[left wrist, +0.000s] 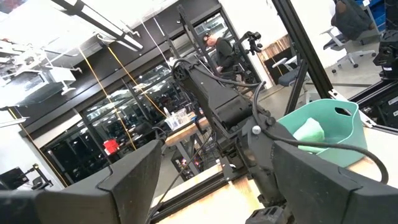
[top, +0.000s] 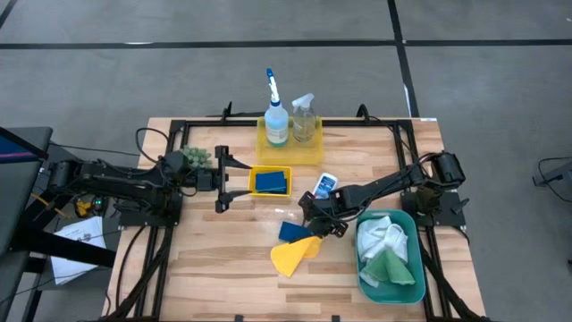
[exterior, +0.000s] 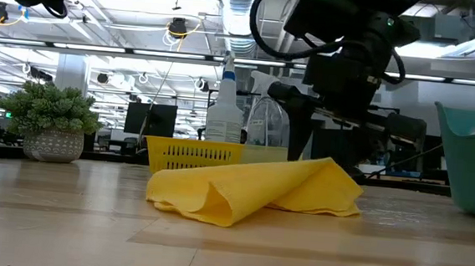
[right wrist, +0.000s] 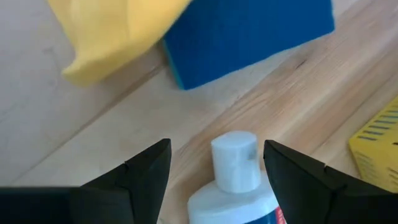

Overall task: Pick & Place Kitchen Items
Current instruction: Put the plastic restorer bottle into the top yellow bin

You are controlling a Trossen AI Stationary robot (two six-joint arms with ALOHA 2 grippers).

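My right gripper (top: 315,204) (right wrist: 216,149) is open low over the table's middle. Its fingers stand on either side of the cap end of the small white bottle (top: 324,185) (right wrist: 234,168), which lies on its side on the wood; I see no touch. Beyond it lie a blue sponge (top: 294,231) (right wrist: 249,37) and a folded yellow cloth (top: 293,256) (exterior: 259,189). My left gripper (top: 222,179) (left wrist: 211,186) is open and empty beside a small yellow tray (top: 255,170) that holds another blue sponge (top: 271,182).
A yellow tray (top: 308,156) at the back holds a blue-white spray bottle (top: 275,121) and a clear spray bottle (top: 305,116). A teal bin (top: 407,286) at the near right holds white and green cloths. A small green plant (top: 195,158) stands at the left.
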